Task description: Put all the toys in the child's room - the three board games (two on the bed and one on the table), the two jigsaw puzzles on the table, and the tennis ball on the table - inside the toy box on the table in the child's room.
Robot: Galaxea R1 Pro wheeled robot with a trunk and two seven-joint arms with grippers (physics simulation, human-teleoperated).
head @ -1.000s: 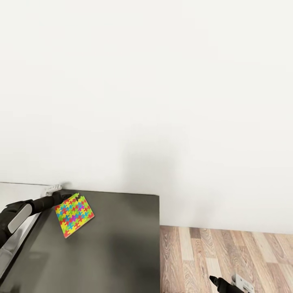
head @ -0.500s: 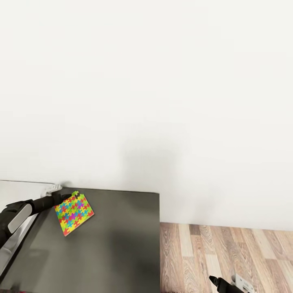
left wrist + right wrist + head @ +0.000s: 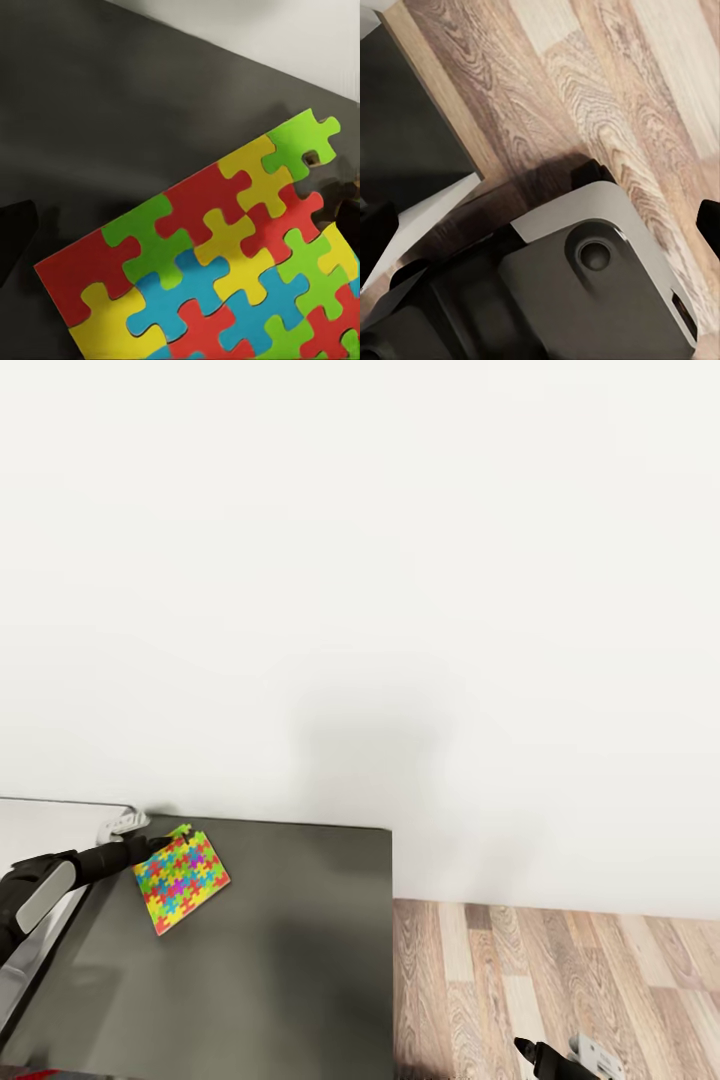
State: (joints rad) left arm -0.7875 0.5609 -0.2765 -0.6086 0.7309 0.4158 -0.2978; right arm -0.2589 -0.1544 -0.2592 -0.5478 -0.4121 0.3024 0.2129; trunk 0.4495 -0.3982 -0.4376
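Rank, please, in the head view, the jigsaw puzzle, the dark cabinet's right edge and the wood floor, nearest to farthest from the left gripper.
From the left gripper:
1. Jigsaw puzzle, right beside it.
2. Dark cabinet, its right edge, across the top.
3. Wood floor, beyond that edge, far right.

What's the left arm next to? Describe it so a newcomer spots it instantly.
Find the dark grey cabinet top against the white wall. On its far-left area, by the open left gripper, lies a jigsaw puzzle. It is a flat square of red, yellow, green and blue interlocking pieces, the one bright thing against grey.
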